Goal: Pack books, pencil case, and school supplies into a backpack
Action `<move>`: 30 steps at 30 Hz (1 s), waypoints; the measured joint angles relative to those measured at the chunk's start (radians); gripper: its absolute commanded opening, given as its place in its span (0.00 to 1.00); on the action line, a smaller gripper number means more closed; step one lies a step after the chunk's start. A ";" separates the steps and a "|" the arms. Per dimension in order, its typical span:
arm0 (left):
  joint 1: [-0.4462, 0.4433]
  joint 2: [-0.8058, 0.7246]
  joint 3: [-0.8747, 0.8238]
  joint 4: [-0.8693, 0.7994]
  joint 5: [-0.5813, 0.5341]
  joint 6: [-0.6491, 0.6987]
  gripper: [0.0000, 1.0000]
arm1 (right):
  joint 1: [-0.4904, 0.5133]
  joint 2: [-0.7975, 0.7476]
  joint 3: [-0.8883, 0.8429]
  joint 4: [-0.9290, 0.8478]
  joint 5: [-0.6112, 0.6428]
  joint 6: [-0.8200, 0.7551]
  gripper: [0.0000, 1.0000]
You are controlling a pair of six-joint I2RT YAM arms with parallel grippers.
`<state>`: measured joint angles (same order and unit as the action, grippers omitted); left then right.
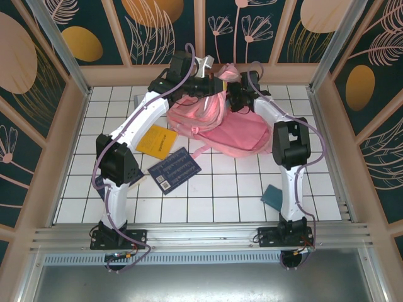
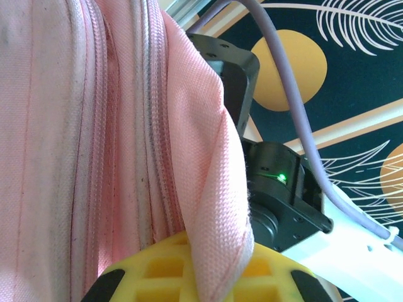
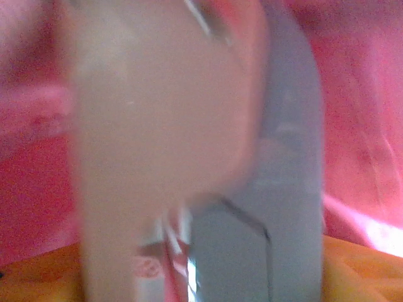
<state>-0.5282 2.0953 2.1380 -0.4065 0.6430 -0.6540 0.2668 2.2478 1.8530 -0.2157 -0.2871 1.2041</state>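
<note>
Left of centre on bench (image 1: pixel 239 189): yellow-orange book (image 1: pixel 157 139) lying flat, label side up, partly under the left arm's forearm. Just nearward of it, toward the near edge: navy book (image 1: pixel 174 170), flat, skewed to the tile lines, the two corners close, contact not resolved. At far-centre of bench: backpack (image 1: pixel 220 123), pink, slumped, its upper part lifted toward the far edge. Left pincer (image 2: pixel 201 277) clamped on a fold of backpack fabric beside the zip seams, yellow fingers (image 2: pixel 157 270) pressed in from either side. Right of that: right pincer (image 1: pixel 238 99) at the backpack's upper right rim, among pink cloth; wrist view blurred, a pale shape and a grey slab close to the lens, jaws open, whether still moving impossible to tell. Toward near-right corner, beside right arm's base: teal pad (image 1: pixel 274 195), flat, well apart from backpack.
</note>
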 measured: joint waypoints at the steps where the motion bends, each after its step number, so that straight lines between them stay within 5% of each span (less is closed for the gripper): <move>1: 0.000 0.000 0.000 0.002 0.000 0.000 0.00 | -0.002 0.016 0.018 0.000 0.004 0.006 0.86; 12: 0.000 0.000 0.000 0.005 -0.010 0.000 0.00 | -0.007 0.043 0.024 0.045 0.029 0.006 0.88; 19: 0.005 0.000 0.017 0.004 -0.023 -0.005 0.00 | -0.007 -0.031 0.017 -0.087 0.075 -0.086 0.86; 25: 0.016 0.000 0.034 0.004 -0.026 -0.012 0.00 | 0.003 -0.262 -0.140 -0.174 0.142 -0.245 0.87; 30: 0.018 0.004 0.035 0.005 -0.024 -0.024 0.00 | 0.039 -0.605 -0.397 -0.238 0.251 -0.335 0.87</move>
<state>-0.5106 2.0991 2.1731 -0.4011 0.6189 -0.6781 0.3058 1.6424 1.4555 -0.4538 -0.0360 0.8688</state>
